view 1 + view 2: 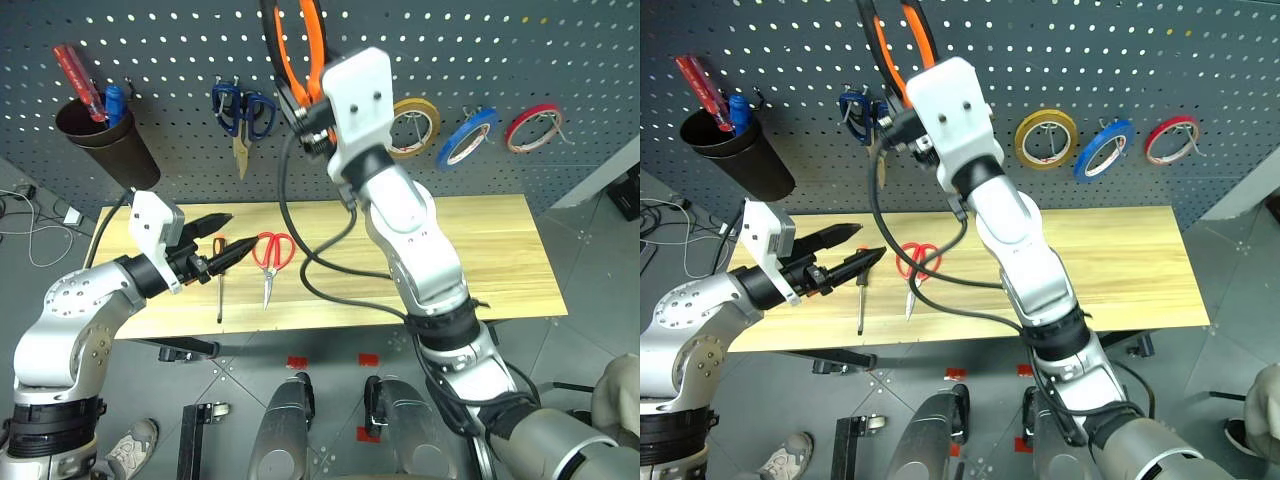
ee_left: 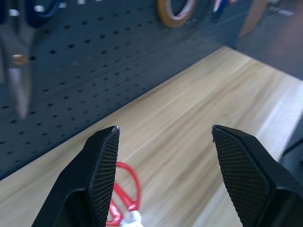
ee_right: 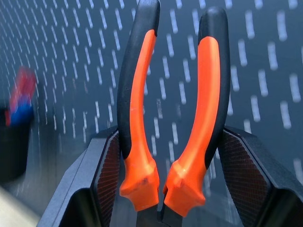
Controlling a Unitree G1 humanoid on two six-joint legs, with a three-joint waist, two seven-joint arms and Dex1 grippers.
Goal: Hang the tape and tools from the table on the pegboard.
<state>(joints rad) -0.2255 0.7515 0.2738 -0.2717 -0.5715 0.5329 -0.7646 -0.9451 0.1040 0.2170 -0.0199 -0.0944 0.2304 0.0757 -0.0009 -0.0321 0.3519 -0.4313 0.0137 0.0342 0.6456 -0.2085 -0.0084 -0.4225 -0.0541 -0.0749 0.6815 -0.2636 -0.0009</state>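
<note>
My right gripper [image 3: 165, 156] is raised in front of the pegboard [image 1: 450, 50] and shut on the orange-and-black pliers [image 1: 297, 50], whose handles point upward. On the left half of the table [image 1: 480, 250] lie the slim screwdriver [image 1: 220, 278] and the red-handled scissors [image 1: 270, 262], side by side. Just above and left of them my left gripper [image 1: 238, 231] hovers open and holds nothing; the scissors' red loops [image 2: 125, 189] lie below its fingers. The blue tape [image 1: 467, 138] hangs on a pegboard hook at the right.
A yellow roll [image 1: 415, 125] and a red roll [image 1: 533, 127] hang either side of the blue tape. Blue-handled scissors [image 1: 243, 115] hang left of the pliers. A black cup [image 1: 105, 140] holding a red-handled screwdriver hangs at the far left. A black cable [image 1: 330, 285] loops over the table.
</note>
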